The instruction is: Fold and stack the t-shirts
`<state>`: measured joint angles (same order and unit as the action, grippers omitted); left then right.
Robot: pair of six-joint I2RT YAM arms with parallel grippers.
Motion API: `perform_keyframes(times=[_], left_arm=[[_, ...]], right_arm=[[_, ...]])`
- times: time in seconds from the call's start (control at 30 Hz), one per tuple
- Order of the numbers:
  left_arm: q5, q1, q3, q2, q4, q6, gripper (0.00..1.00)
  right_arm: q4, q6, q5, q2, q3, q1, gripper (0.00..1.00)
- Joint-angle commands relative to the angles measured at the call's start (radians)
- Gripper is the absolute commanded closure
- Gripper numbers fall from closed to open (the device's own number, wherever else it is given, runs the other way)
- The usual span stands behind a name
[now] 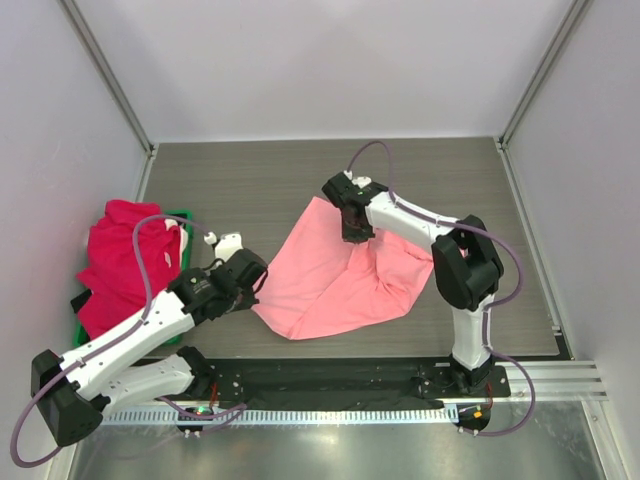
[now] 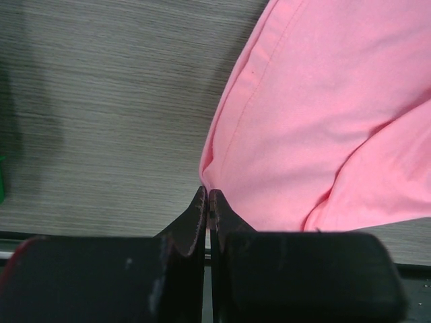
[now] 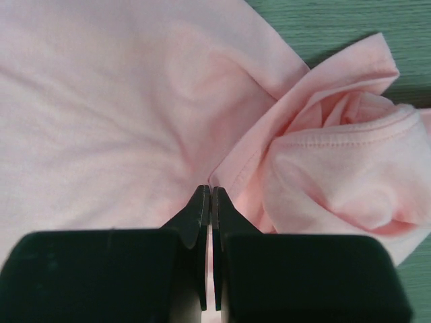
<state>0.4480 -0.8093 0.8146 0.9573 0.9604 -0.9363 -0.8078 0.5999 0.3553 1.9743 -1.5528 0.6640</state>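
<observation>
Risks first. The right-arm side of the pink shirt [image 1: 335,285] is bunched, with a sleeve rolled into a wad just beside my right claw [image 3: 207,194]. If I fold from here, that wad probably gets trapped inside and the fold comes out lumpy. The right grip looks thin, just a ridge of cloth, so a fast drag could slip it out. My left claw [image 2: 207,196] sits at the very hem. If it loses the cloth, only one side lifts and the shirt skews. The shirt's near edge lies close to the front of the table [image 1: 250,180], so a pull toward me could hang it off. The red shirts [image 1: 118,262] are piled loose over the tray [image 1: 184,216] at far left, well apart from the pink one. Nothing is folded, so I judge the task is early.

Claws. Right: jaws pressed together, creases running into the tips; I judge it is pinching the pink shirt near its far edge. Left: jaws also pressed together, tips touching the hem on the shirt's left edge; I judge that cloth is between them. The pink shirt lies mid-table between both arms, its left corner raised at my left claw.
</observation>
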Motion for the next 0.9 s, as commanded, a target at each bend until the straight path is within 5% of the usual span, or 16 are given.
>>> perform_keyframes(times=[0.0, 0.27, 0.5, 0.67, 0.87], left_arm=[[0.001, 0.002, 0.047, -0.025, 0.003, -0.019, 1.0], [0.092, 0.004, 0.411, -0.039, 0.151, 0.03, 1.0], [0.138, 0.004, 0.84, 0.014, 0.216, 0.114, 1.0], [0.055, 0.004, 1.101, 0.04, 0.163, 0.217, 1.0], [-0.095, 0.004, 1.225, 0.038, 0.078, 0.307, 1.0]], right_arm=[[-0.005, 0.009, 0.011, -0.109, 0.017, -0.003, 0.99], [-0.095, 0.015, 0.074, -0.481, -0.056, -0.069, 0.99], [-0.209, -0.06, 0.134, -0.759, -0.358, -0.078, 0.99], [-0.283, -0.138, 0.128, -0.879, -0.506, -0.079, 0.99], [-0.33, -0.21, 0.116, -0.974, -0.641, -0.078, 0.99]])
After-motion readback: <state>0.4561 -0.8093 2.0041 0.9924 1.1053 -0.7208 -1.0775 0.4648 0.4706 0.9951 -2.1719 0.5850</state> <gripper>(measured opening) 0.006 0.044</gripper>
